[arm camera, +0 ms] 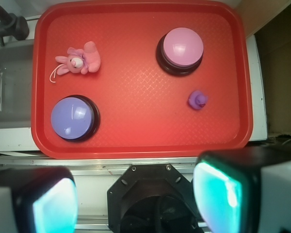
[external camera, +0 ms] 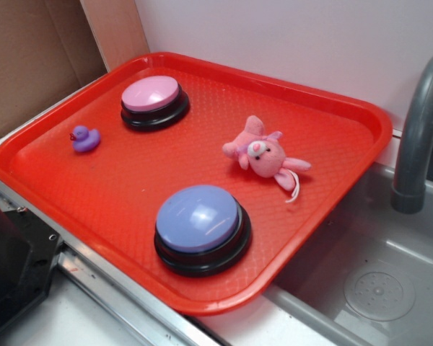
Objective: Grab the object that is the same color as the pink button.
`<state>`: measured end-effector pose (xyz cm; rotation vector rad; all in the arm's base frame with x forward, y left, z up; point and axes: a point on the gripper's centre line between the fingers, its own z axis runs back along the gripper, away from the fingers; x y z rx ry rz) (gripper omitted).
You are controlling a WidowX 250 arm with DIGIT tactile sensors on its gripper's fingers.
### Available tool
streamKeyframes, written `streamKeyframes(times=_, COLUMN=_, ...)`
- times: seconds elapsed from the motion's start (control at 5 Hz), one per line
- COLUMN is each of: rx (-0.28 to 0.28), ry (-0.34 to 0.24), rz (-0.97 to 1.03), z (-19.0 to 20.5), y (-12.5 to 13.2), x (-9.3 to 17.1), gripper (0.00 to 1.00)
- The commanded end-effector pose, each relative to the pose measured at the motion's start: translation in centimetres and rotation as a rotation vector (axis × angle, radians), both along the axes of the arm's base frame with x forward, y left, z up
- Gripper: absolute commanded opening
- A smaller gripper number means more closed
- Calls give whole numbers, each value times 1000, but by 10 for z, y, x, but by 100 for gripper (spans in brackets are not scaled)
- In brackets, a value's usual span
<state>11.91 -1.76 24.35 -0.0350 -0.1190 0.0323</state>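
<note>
Four things are sitting on the red tray (external camera: pixel 346 180): the pink button (external camera: pixel 152 94) far left, a lavender button (external camera: pixel 198 218) near, a purple duck (external camera: pixel 85 138) at the left edge, and the pink plush (external camera: pixel 263 153) lying to the right, apart from all; nothing is being reached for yet, so the approach is just starting; next, the gripper (arm camera: pixel 136 194) is needing to travel over the plush and descend; its fingers (arm camera: pixel 223 189) are standing wide apart, released, holding nothing.
</note>
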Motion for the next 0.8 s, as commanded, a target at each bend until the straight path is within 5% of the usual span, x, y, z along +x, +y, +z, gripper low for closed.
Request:
streamKeyframes(times=0.0, rx=0, ry=0, rz=0, z=0, y=0, x=0, gripper=100)
streamKeyframes(times=0.2, rx=24, ry=-39, rz=-249, z=-11, y=-3, x=47, gripper=100)
streamKeyframes(times=0.6, rx=47, ry=-18, rz=-751, z=-51, y=-34, x=98, gripper=100)
